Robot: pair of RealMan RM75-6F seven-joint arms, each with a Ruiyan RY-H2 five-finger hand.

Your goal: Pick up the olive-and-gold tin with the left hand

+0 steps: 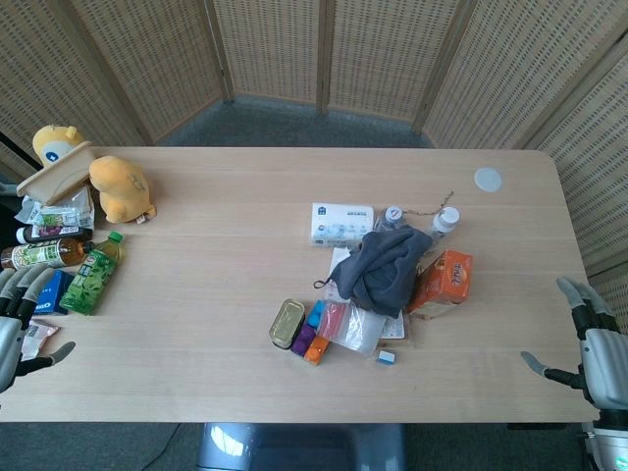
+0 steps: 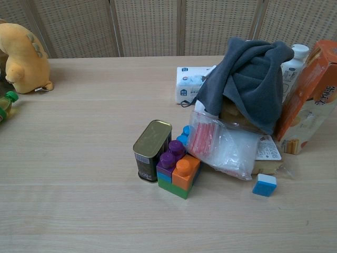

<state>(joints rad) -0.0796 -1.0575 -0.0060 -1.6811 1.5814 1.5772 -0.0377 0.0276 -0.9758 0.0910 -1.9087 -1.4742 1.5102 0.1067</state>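
The olive-and-gold tin (image 1: 287,323) stands upright near the table's front centre, its gold lid facing up; the chest view shows the tin (image 2: 151,150) touching a stack of coloured toy blocks (image 2: 178,168) on its right. My left hand (image 1: 18,322) hovers at the table's far left edge, fingers spread and holding nothing, far from the tin. At the far right edge my right hand (image 1: 592,343) is also open and empty. Neither hand appears in the chest view.
Right of the tin lie a clear plastic bag (image 1: 353,327), a grey cloth (image 1: 388,267) heaped over items, an orange box (image 1: 444,279), a tissue pack (image 1: 341,223) and a small blue-white block (image 1: 387,357). Bottles (image 1: 93,273) and yellow plush toys (image 1: 120,188) crowd the left end.
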